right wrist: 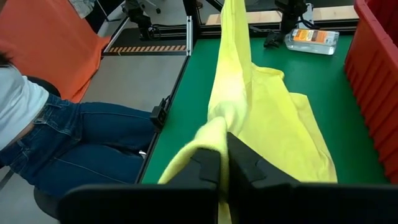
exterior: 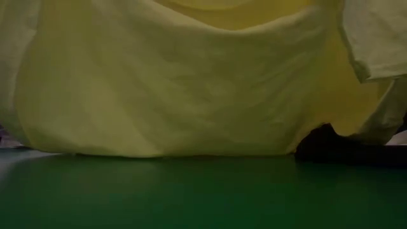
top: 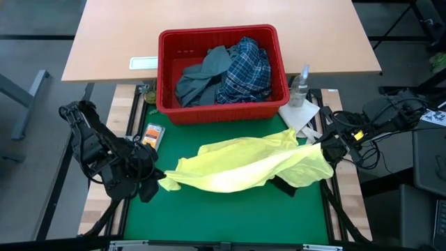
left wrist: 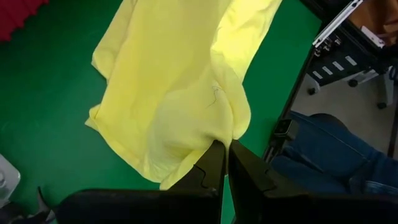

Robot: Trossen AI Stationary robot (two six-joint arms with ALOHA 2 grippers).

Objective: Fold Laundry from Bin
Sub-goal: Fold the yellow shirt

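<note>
Two grippers, left gripper (top: 155, 183) and right gripper (top: 326, 150), jaws clenched on the yellow garment (top: 244, 166), stretch it lengthwise between the table's side edges.

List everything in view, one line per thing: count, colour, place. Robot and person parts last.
yellow garment: one, yellow, stretched over the green mat between both tools
bin: one, red, behind the mat
grey-blue garment: one, in the bin, left side
plaid shirt: one, blue-white, in the bin, right side
spray bottle: one, clear, right of the bin
paper towel: one, white, under the bottle
small packet: one, orange-labelled, mat's left edge
green mat: one, front
left tool: shut on yellow garment
right tool: shut on yellow garment
person's legs: blue jeans, beside the table
</note>
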